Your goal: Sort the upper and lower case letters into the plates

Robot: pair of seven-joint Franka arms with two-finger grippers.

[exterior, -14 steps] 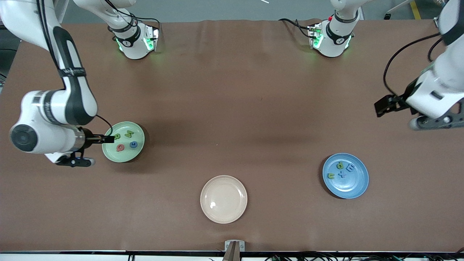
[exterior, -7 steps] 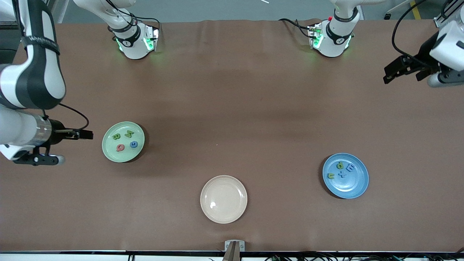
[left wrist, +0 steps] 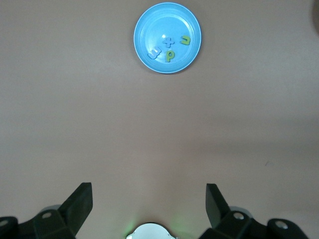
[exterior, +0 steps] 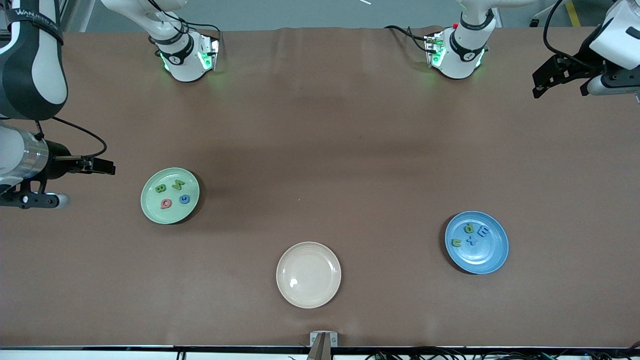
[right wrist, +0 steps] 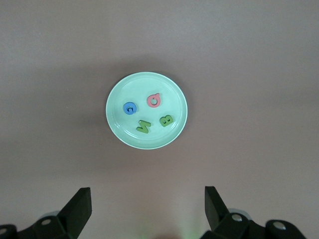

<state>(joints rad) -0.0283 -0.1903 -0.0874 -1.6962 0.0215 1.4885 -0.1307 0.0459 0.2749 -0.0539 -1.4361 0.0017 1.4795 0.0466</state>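
- Brown covering spreads over the whole tabletop (exterior: 320, 150), and three round plates sit on it.
- Mint green plate (exterior: 170, 195) lies toward the right arm's end; it holds a green B (exterior: 160, 188), a green zigzag letter that could be N or M (exterior: 178, 184), a red letter with a loop (exterior: 166, 203) and a small blue c (exterior: 184, 199).
- Blue plate (exterior: 476, 242) lies toward the left arm's end, nearer the front camera's edge; in it are a green p (exterior: 469, 228), a blue E (exterior: 483, 231), a blue plus-like piece (exterior: 471, 241) and a green u-like letter (exterior: 456, 242).
- Cream plate (exterior: 308, 274) sits between them, close to the front edge (nothing in it).
- Right pincer (exterior: 102, 167) hangs over the tabletop near its right-arm edge, beside the mint plate, fingers spread wide and holding nothing.
- Left pincer (exterior: 545, 82) hangs over the left-arm corner by the bases, spread wide too, empty.
- Writing on the right arm's casing reads roughly "WANJEED" (the rest is cut off).
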